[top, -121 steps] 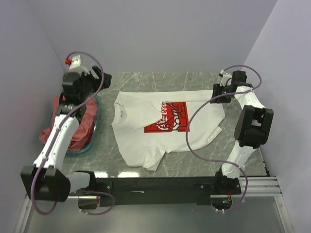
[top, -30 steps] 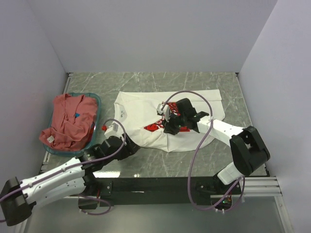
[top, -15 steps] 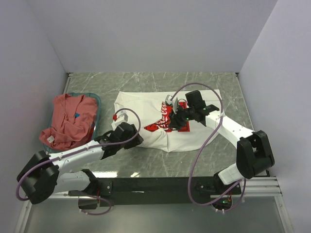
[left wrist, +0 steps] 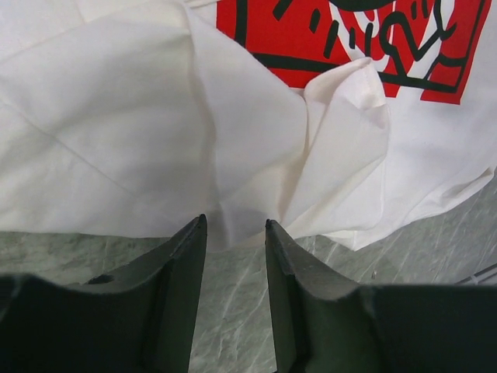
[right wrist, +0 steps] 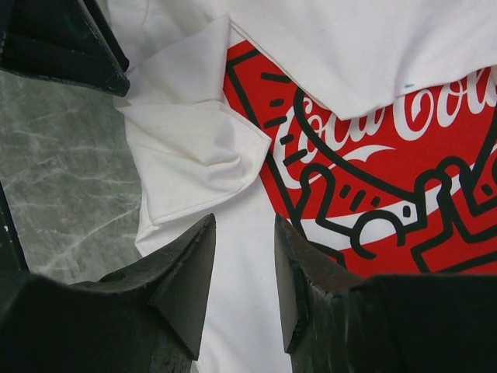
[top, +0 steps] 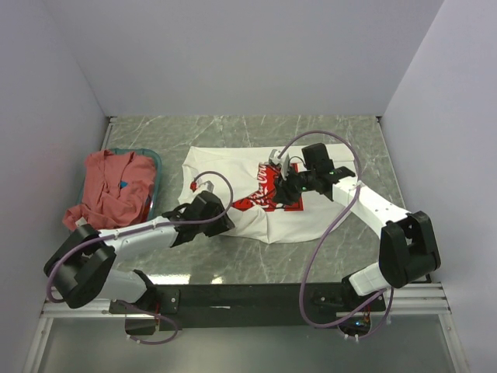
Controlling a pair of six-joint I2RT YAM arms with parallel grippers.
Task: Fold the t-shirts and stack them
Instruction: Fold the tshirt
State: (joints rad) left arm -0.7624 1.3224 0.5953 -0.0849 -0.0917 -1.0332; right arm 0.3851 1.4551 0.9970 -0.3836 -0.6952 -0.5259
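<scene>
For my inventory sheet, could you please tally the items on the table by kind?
T-shirts: 2 (white t-shirt, salmon-red t-shirt)
Baskets: 1 (teal basket)
Total: 3

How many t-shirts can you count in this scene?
2: the white t-shirt lies on the table, and the salmon-red t-shirt is heaped in the teal basket at left. Others could be hidden beneath.

The white t-shirt (top: 221, 167) bears a red square print (top: 248, 203) with black lines. Left of it sits a salmon-red t-shirt (top: 105, 190) in a teal basket (top: 156, 165); the counter (top: 233, 128) is grey marble.
</scene>
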